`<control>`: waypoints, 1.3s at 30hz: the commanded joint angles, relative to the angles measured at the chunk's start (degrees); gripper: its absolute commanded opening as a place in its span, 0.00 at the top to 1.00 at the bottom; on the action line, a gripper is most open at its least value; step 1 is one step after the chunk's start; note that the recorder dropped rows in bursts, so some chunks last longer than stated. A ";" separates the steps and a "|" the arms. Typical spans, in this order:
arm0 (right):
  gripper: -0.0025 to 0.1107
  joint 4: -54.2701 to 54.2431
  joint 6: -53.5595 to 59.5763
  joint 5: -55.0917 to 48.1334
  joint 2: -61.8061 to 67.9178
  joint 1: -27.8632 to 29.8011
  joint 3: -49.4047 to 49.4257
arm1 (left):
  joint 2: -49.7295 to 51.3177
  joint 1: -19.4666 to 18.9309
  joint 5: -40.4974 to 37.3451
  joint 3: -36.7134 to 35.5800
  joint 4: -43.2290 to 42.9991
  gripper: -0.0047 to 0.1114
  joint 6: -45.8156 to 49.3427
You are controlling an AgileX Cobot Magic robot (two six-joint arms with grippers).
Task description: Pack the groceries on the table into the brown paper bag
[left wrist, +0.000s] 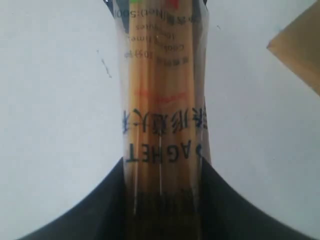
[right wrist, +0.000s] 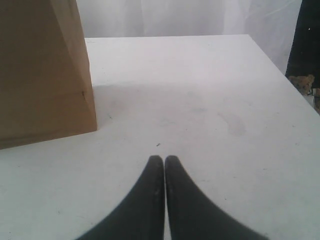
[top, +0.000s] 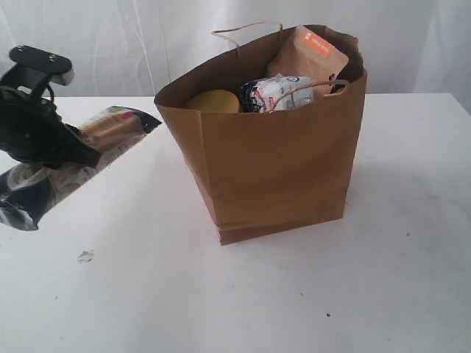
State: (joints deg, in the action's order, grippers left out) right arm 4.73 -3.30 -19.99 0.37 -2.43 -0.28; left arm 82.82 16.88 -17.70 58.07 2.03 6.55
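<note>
Far ahead of my right claw I saw a white creased fabric backdrop hanging past the large flat white tabletop; soft, even light fell on both.

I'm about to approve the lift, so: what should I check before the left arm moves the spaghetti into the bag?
1. Left gripper on spaghetti packet, fingers against both sides: ok.
2. Packet clear of table: ok.
3. Brown paper bag upright, mouth open: ok.
4. Room beside yellow-lidded jar and orange-labelled pouch: cannot tell.
5. Right gripper shut, apart from bag: ok.
</note>
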 commanded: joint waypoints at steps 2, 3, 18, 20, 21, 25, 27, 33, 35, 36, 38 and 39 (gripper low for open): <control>0.97 -0.11 0.55 0.02 -0.37 0.21 0.28 | -8.53 -1.56 1.68 0.32 0.44 0.96 -0.75; 0.97 -0.11 0.55 0.02 -0.37 0.21 0.28 | -9.73 -1.56 1.68 0.32 0.70 0.96 -0.75; 0.97 -0.11 0.55 0.02 -0.37 0.21 0.28 | -15.37 -1.56 0.04 -15.34 4.54 0.96 -0.46; 0.97 -0.11 0.55 0.02 -0.37 0.21 0.28 | -15.37 -1.56 1.83 -17.36 4.98 0.96 -0.32; 0.97 -0.22 0.55 0.07 -0.37 0.21 0.28 | -15.37 -1.56 1.83 -17.82 4.98 0.96 -0.20; 0.97 -0.22 0.55 0.07 -0.37 0.21 0.28 | -15.37 -1.56 1.83 -20.08 4.98 0.96 1.16; 0.97 -0.22 0.55 0.07 -0.37 0.21 0.28 | -14.59 -1.56 1.83 -21.48 4.98 0.96 1.16; 0.97 -0.22 0.55 0.07 -0.37 0.21 0.28 | -8.38 -1.56 2.76 -23.65 5.11 0.96 1.16; 0.97 -0.22 0.55 0.07 -0.37 0.21 0.28 | -6.43 -1.56 3.39 -23.65 5.20 0.96 1.16; 0.97 -0.22 0.55 0.07 -0.37 0.21 0.28 | -5.73 -1.56 3.38 -23.65 5.20 0.96 1.16; 0.97 -0.22 0.55 0.07 -0.37 0.21 0.28 | -3.92 -1.56 3.13 -23.65 5.20 0.96 1.31; 0.97 -0.22 0.55 0.07 -0.37 0.21 0.28 | -3.24 -1.56 3.11 -23.65 5.20 0.95 1.89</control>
State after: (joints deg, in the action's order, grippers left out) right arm 4.60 -3.30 -19.99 0.37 -2.43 -0.28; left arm 78.17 15.39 -15.10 34.33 6.17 7.58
